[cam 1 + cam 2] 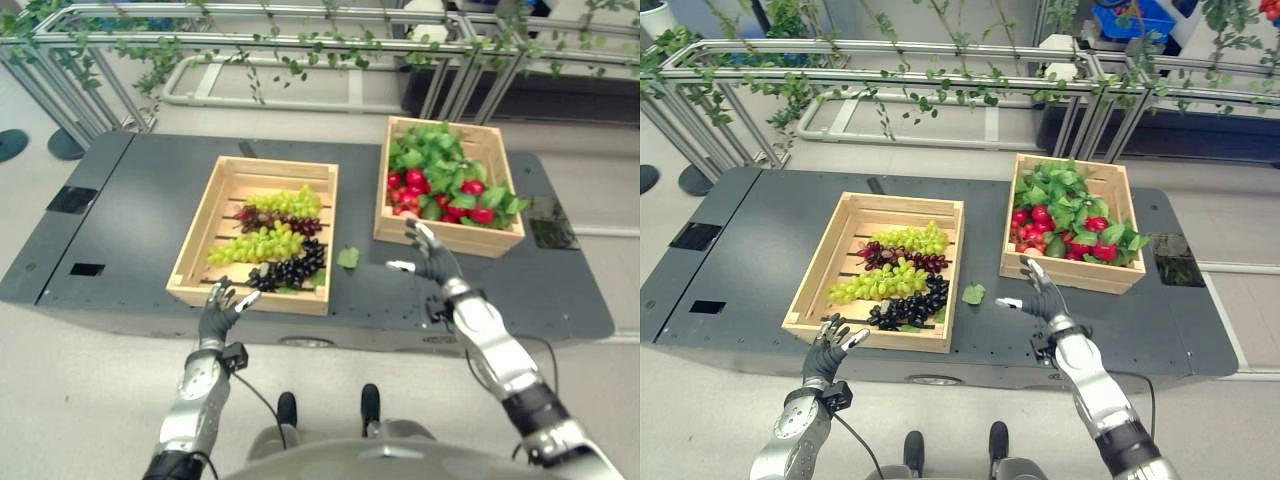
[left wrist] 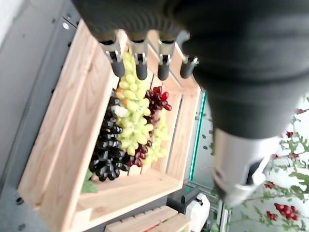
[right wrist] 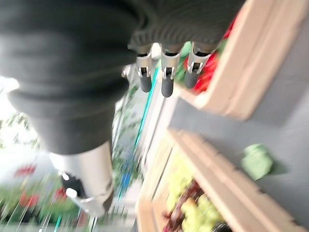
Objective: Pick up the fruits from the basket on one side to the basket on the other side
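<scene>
No legible writing appears on either wooden crate: the grapes [image 1: 270, 240] lie in the left crate [image 1: 200, 245] on the dark grey table [image 1: 130, 210], both the left hand [image 1: 218, 310] and right hand [image 1: 428, 253] spread, empty.

2 head eyes looking down on both crates [image 1: 255, 232], wrist cameras close along fingers [image 2: 141, 67]

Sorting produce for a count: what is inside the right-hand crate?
The right-hand crate holds red fruits under green leaves. The leaves cover much of the pile, so anything beneath stays hidden.
</scene>
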Tool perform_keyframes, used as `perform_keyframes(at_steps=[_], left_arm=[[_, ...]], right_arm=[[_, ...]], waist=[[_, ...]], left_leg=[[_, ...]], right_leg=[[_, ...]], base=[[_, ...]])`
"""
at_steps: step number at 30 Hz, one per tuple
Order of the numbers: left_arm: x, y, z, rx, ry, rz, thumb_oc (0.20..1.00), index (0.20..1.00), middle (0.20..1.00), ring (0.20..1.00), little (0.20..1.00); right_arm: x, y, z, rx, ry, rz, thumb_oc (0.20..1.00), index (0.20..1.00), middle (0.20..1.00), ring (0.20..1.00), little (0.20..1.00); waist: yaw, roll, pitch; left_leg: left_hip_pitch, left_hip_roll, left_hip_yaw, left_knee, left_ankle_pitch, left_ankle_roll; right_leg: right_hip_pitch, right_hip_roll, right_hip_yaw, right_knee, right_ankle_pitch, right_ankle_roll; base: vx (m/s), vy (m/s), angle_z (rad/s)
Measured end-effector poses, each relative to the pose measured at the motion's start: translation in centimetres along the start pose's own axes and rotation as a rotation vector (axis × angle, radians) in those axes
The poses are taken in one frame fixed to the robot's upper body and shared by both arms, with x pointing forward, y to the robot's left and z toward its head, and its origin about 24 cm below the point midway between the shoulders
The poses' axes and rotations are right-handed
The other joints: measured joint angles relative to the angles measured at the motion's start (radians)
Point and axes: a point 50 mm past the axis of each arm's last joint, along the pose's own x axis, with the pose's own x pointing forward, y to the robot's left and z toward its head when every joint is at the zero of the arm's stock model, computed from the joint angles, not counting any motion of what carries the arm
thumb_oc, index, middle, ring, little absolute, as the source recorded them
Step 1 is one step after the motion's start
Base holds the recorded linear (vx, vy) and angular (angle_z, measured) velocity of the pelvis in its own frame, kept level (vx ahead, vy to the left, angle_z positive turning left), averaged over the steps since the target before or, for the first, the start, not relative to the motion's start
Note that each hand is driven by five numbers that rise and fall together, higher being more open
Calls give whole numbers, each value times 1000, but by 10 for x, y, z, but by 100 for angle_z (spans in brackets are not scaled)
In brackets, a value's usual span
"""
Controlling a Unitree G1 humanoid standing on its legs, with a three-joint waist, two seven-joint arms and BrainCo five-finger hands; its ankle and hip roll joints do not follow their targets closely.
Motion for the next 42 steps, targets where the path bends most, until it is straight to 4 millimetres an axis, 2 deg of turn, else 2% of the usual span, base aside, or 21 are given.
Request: perform_keyframes(at_steps=[1,3,4,7,8,9,10,11,13,14,19,22,25,30,36,42], left_arm=[[5,-9,5,-9,-15,-33,1000,1000,1000,1000,1000],[8,-16,8,-31,-21,-54,1000,1000,1000,1000,1000],[10,-16,8,-38,-17,-58,1000,1000,1000,1000,1000],[11,-12,-1,-40,28,-48,1000,1000,1000,1000,1000],[7,-10,-6,-39,44,-44,1000,1000,1000,1000,1000],[7,-8,-5,-35,44,-41,1000,1000,1000,1000,1000],[8,-6,-3,-28,38,-38,1000,1000,1000,1000,1000],[9,-2,1,-8,26,-38,1000,1000,1000,1000,1000],[12,2,9,15,2,-36,1000,1000,1000,1000,1000],[14,3,15,25,-18,-39,1000,1000,1000,1000,1000],[16,11,24,51,-49,-22,1000,1000,1000,1000,1000],[16,12,26,57,-53,-22,1000,1000,1000,1000,1000],[17,11,32,63,-79,-32,1000,1000,1000,1000,1000],[16,12,43,82,-122,-46,1000,1000,1000,1000,1000],[17,10,51,83,-157,-60,1000,1000,1000,1000,1000],[18,7,58,73,-186,-72,1000,1000,1000,1000,1000]], right_arm=[[13,-4,10,-23,-21,-4,1000,1000,1000,1000,1000],[24,-6,20,-37,-44,-5,1000,1000,1000,1000,1000],[33,-7,24,-48,-38,-4,1000,1000,1000,1000,1000],[39,-6,33,-89,-48,17,1000,1000,1000,1000,1000],[41,-6,38,-98,-61,22,1000,1000,1000,1000,1000],[42,-4,39,-99,-59,25,1000,1000,1000,1000,1000],[43,-2,39,-110,-60,38,1000,1000,1000,1000,1000],[45,2,42,-114,-62,52,1000,1000,1000,1000,1000],[51,8,46,-144,-58,76,1000,1000,1000,1000,1000],[54,8,51,-152,-70,74,1000,1000,1000,1000,1000],[78,6,86,-199,-137,61,1000,1000,1000,1000,1000],[86,0,95,-214,-139,32,1000,1000,1000,1000,1000],[92,-9,88,-226,-83,-2,1000,1000,1000,1000,1000],[99,-24,72,-225,18,-45,1000,1000,1000,1000,1000],[110,-43,88,-229,32,-107,1000,1000,1000,1000,1000],[112,-68,85,-230,87,-182,1000,1000,1000,1000,1000]], waist=[[17,7,25],[43,20,53],[52,16,78],[52,5,100],[51,28,102],[58,25,104],[73,12,112],[76,-18,120],[87,-46,120],[107,-57,123],[160,-74,132],[160,-92,141],[163,-120,154],[185,-130,160],[190,-129,176],[195,-129,206]], left_leg=[[-41,-4,-30,36,-3,-5],[-61,15,-50,38,-11,-12],[-88,53,9,45,-45,-27],[-56,77,-14,-42,-39,-28],[-34,85,-31,-69,-3,-39],[-41,86,-30,-70,28,-48],[-45,78,-27,-71,58,-57],[-58,57,-24,-80,66,-47],[-75,42,-26,-82,74,-38],[-78,36,-26,-82,76,-33],[-81,40,-34,-82,69,-37],[-97,39,-54,-77,67,-41],[-120,41,-68,-71,66,-44],[-154,39,-80,-62,69,-43],[-188,38,-102,-48,68,-44],[-210,37,-109,-37,66,-46]], right_leg=[[-13,0,-20,3,6,-11],[-18,1,-27,4,12,-32],[-17,-9,-47,3,5,-49],[-21,-34,-57,0,8,-26],[-24,-21,-56,-1,15,-6],[-30,-22,-56,-1,21,5],[-38,-25,-51,-1,23,12],[-55,-44,-49,0,27,27],[-68,-62,-47,4,35,39],[-68,-67,-46,5,38,44],[-68,-60,-56,5,33,46],[-68,-59,-75,5,24,47],[-82,-57,-79,4,19,48],[-105,-57,-85,4,21,46],[-120,-54,-101,5,21,46],[-132,-54,-105,5,21,46]], base=[[1,102,49],[74,97,43],[85,63,48],[35,63,26],[-24,105,-11],[-23,107,-21],[27,157,-13],[42,99,3],[20,80,16],[-10,66,6],[-7,81,4],[9,81,15],[17,62,14],[1,51,7],[2,34,9],[-6,20,3]])
